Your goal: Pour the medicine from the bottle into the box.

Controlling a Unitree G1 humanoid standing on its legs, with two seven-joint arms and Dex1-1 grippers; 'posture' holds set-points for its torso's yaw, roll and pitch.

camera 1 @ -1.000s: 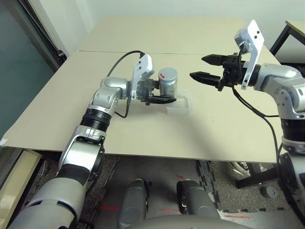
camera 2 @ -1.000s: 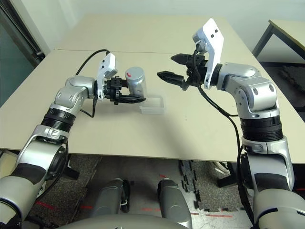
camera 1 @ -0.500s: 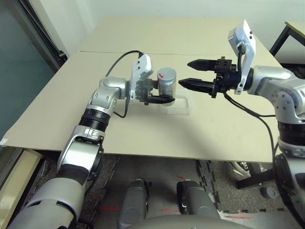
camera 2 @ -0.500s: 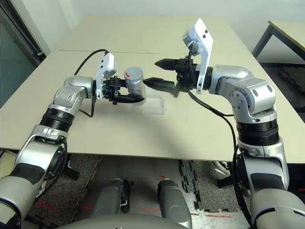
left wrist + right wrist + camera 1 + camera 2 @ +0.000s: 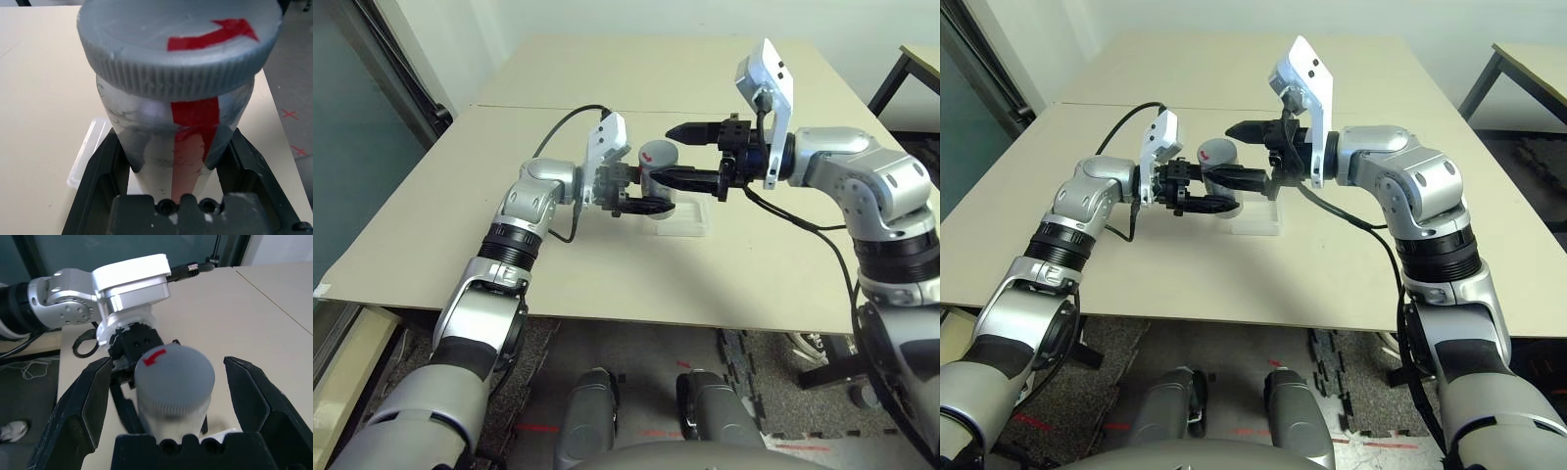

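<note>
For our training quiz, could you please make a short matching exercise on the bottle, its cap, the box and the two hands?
Things:
1. bottle
2. cap
3. box
4. right hand

States:
A. open, fingers either side of the cap
B. lying on the table under the bottle
C. clamped in the shut left hand
D. grey with a red arrow, on the bottle

Pairs: 1-C, 2-D, 3-B, 4-A
</note>
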